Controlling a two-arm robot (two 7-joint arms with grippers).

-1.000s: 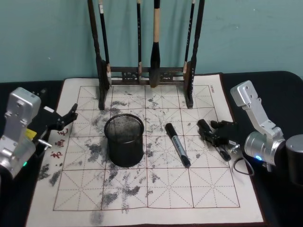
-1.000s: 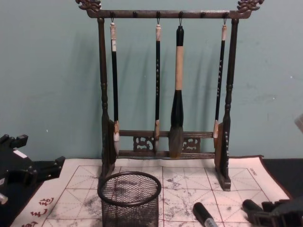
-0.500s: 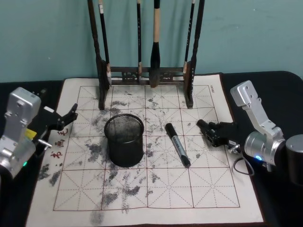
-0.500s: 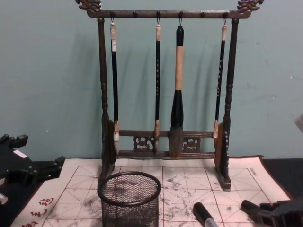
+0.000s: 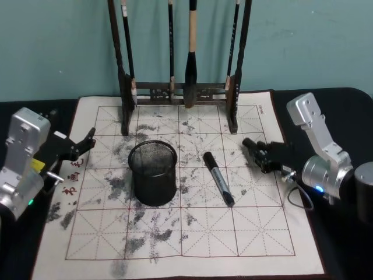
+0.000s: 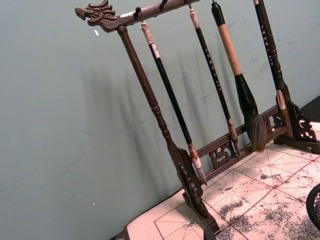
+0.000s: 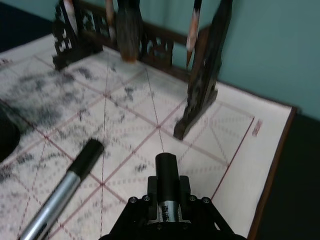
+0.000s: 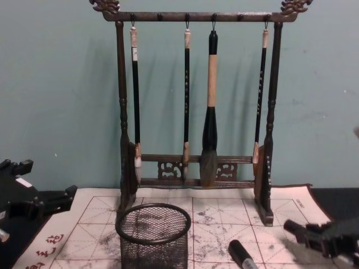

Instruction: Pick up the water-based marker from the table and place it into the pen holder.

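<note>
One water-based marker (image 5: 218,178) lies flat on the felt mat (image 5: 233,233), just beside the pen holder (image 5: 152,174), on its right side; the right gripper (image 5: 252,149) holds another marker between its fingers; the left gripper (image 5: 80,148) is parked at the mat's left edge. We judge this is the lift; we should come across to the pen holder, then descend slowly; 1 risk is hitting the rim.

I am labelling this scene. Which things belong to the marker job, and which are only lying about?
Job: right gripper, held marker, second marker lying flat, mesh pen holder.

Lying about: brush rack, four hanging brushes, ink-stained mat, left gripper parked at the mat's left edge.
</note>
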